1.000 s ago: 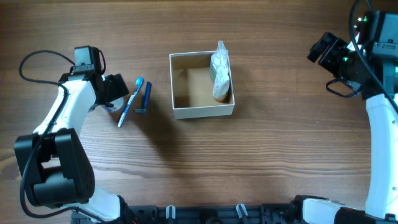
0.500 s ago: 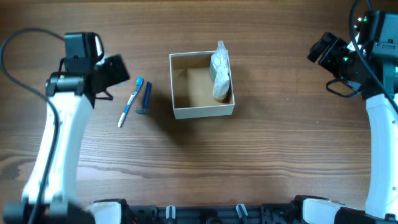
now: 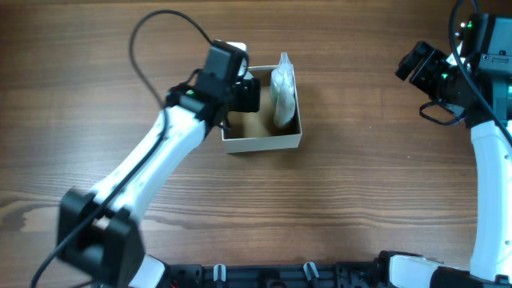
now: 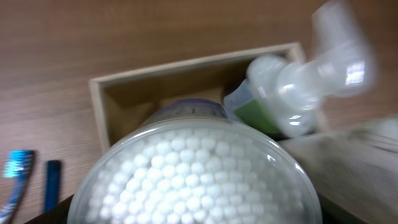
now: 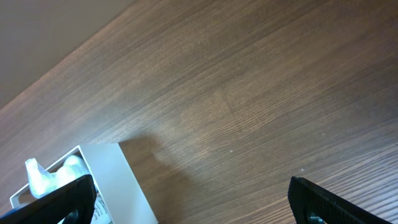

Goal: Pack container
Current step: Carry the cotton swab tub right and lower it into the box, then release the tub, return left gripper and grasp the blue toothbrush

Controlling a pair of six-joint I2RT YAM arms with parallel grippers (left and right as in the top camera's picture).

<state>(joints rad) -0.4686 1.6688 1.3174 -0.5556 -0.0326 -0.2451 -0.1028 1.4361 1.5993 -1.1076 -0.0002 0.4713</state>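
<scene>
The container is a square white-walled box with a brown inside at the table's middle. It also shows in the left wrist view and the right wrist view. A clear tube leans in its right side. My left gripper hovers over the box's left part, shut on a round clear jar of cotton swabs that hides its fingers. My right gripper is open and empty at the far right, well away from the box.
A blue toothbrush and a blue razor lie on the wooden table left of the box. In the overhead view my left arm covers them.
My left arm has swung right from the table's left side to above the box, carrying the jar. The right arm has not moved.
</scene>
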